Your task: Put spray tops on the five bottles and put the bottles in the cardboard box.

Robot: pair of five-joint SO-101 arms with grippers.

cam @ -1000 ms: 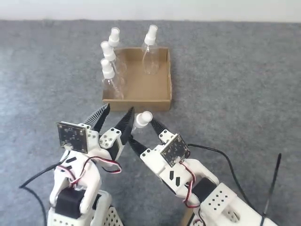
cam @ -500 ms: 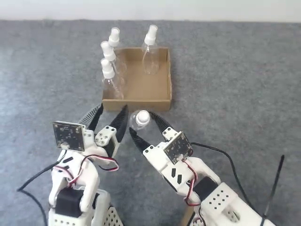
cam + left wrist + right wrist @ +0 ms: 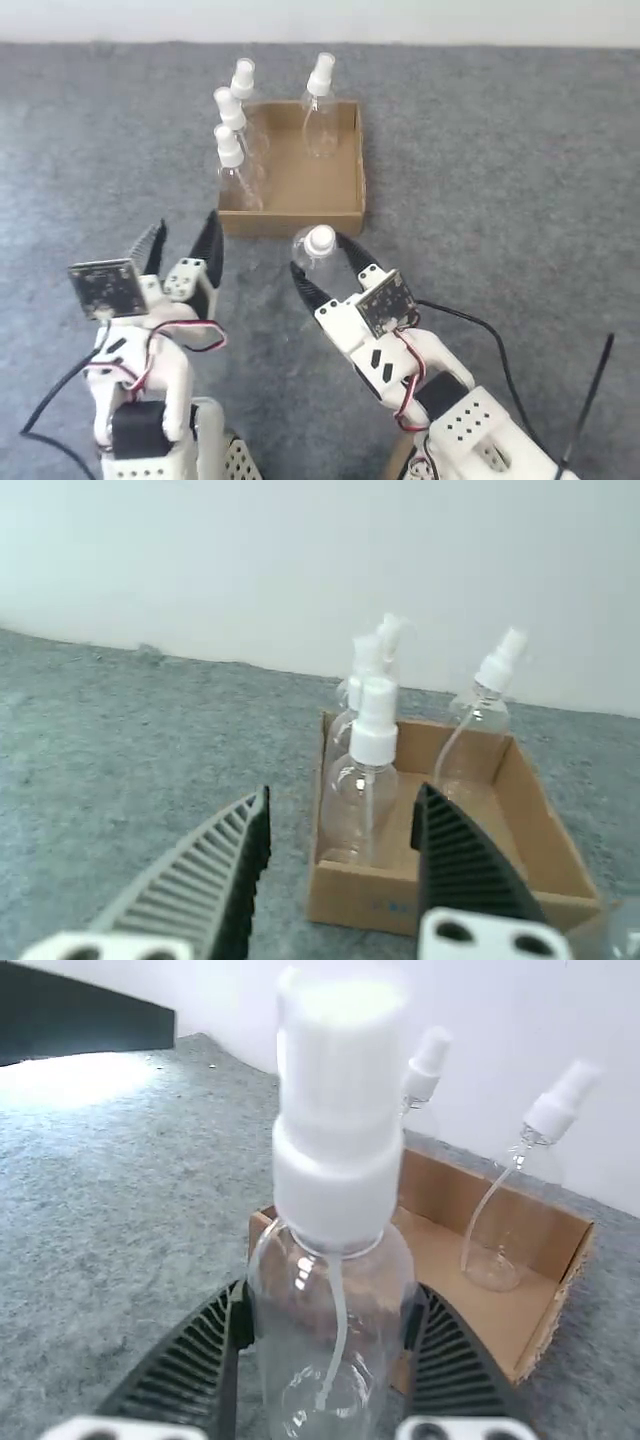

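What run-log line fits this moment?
left arm: jaws open, empty | right arm: jaws shut on capped bottle, outside cardboard box front | four capped bottles in box

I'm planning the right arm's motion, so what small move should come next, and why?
Probably carry the bottle forward over the box wall toward its bare floor. The right gripper holds it, capped, just short of the box; four others stand inside, and the left gripper is open, apart.

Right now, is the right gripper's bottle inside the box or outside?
Outside: the right gripper holds the bottle in front of the box.
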